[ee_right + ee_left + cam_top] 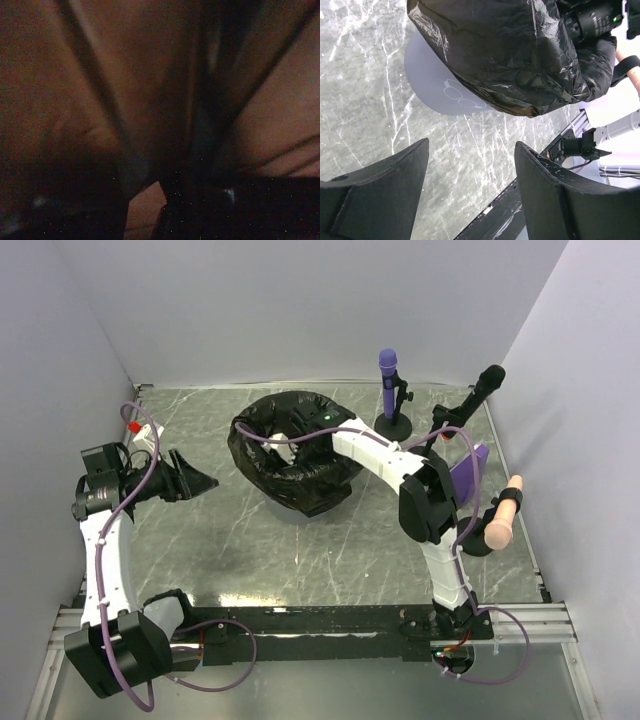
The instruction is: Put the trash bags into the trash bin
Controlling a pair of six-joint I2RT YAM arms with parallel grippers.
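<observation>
A black trash bag lies draped over the trash bin in the middle of the table, its mouth spread into a ring. Only a smooth light grey part of the trash bin shows under the bag in the left wrist view. My right arm reaches from the right into the bag's mouth, and its gripper is buried inside. The right wrist view is dark, with only dim reddish-brown folds of plastic. My left gripper hovers left of the bag, jaws wide apart and nothing between them.
A purple microphone on a round stand and a black microphone stand at the back right. A beige microphone sits in a holder by the right wall. A small red-capped piece at the left edge is part of my left arm.
</observation>
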